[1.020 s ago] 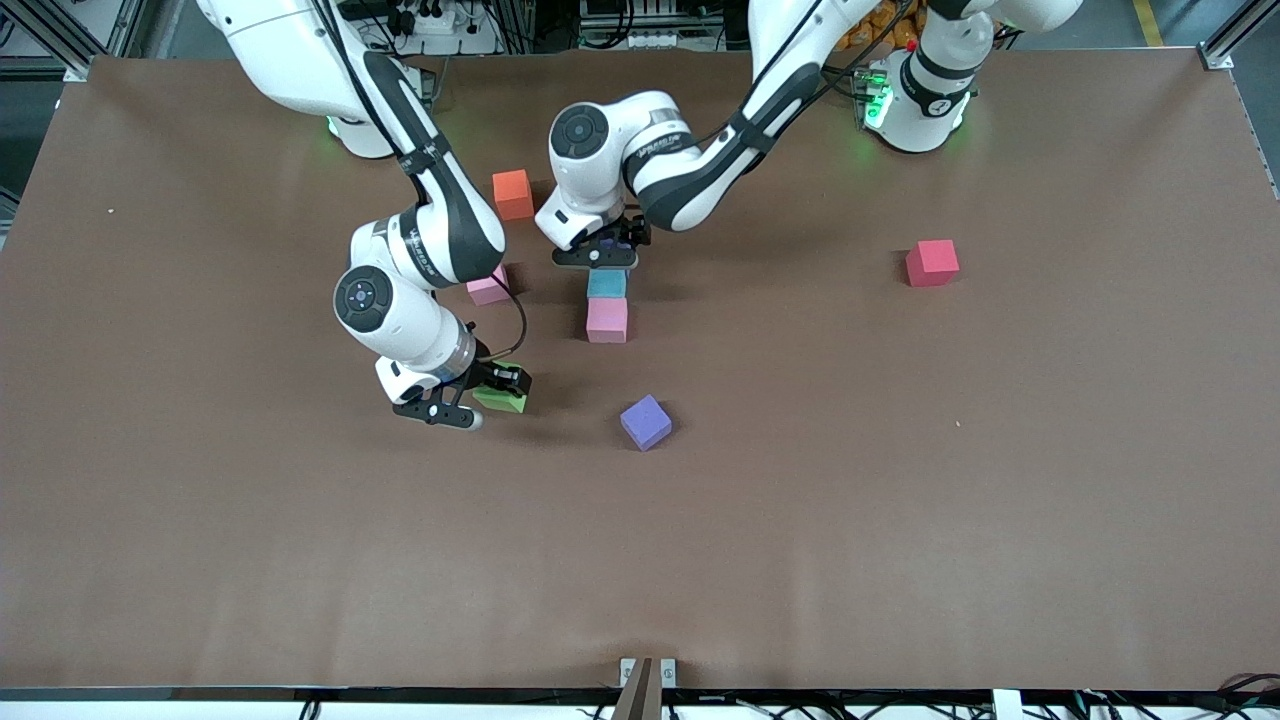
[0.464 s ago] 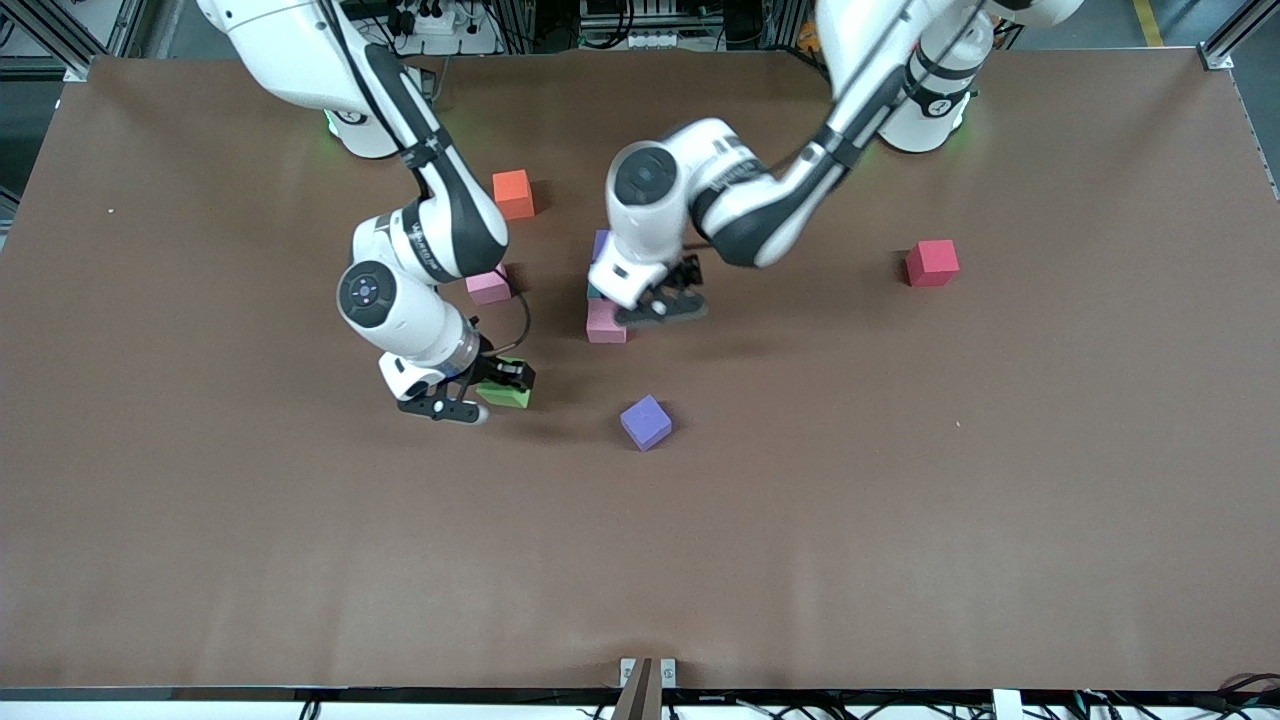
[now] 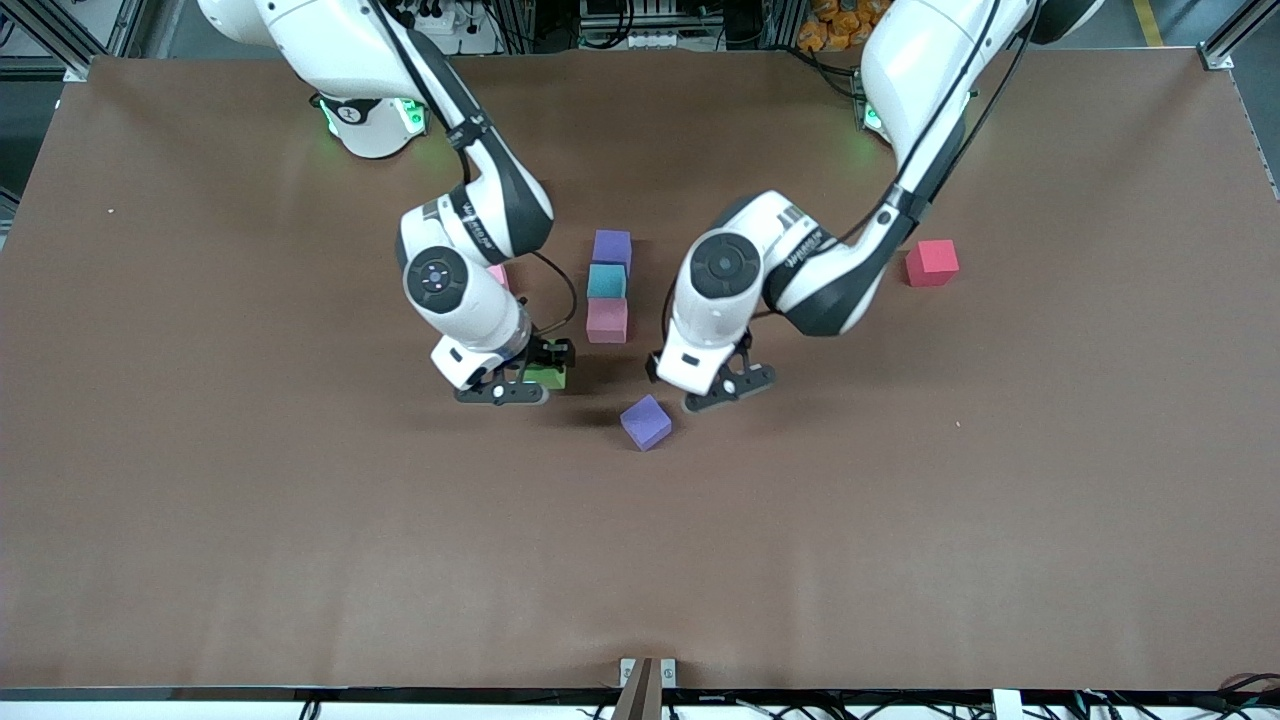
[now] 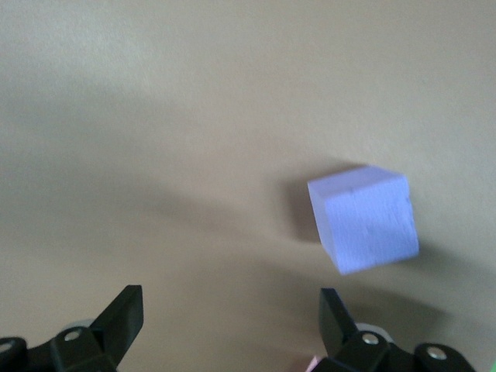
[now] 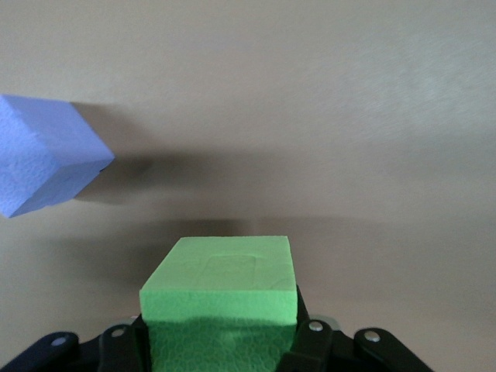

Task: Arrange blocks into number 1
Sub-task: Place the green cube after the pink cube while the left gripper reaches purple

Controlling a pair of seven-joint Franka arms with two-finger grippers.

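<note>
Pinching the green block (image 3: 547,377), your right tool (image 3: 512,385) hangs over the tabletop (image 3: 200,450); left tool (image 3: 722,388) hovers spread beside the purple block (image 3: 645,422).

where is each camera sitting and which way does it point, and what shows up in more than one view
Front view: high across the table, facing both arms' bases; shows both arms, the column of blocks and the red block.
Left wrist view: on the left arm's wrist, looking down past the open left pincer at the loose purple block.
Right wrist view: on the right arm's wrist, looking down past the right pincer, shut on the green block.
Shared: all three views show the loose purple block.
</note>
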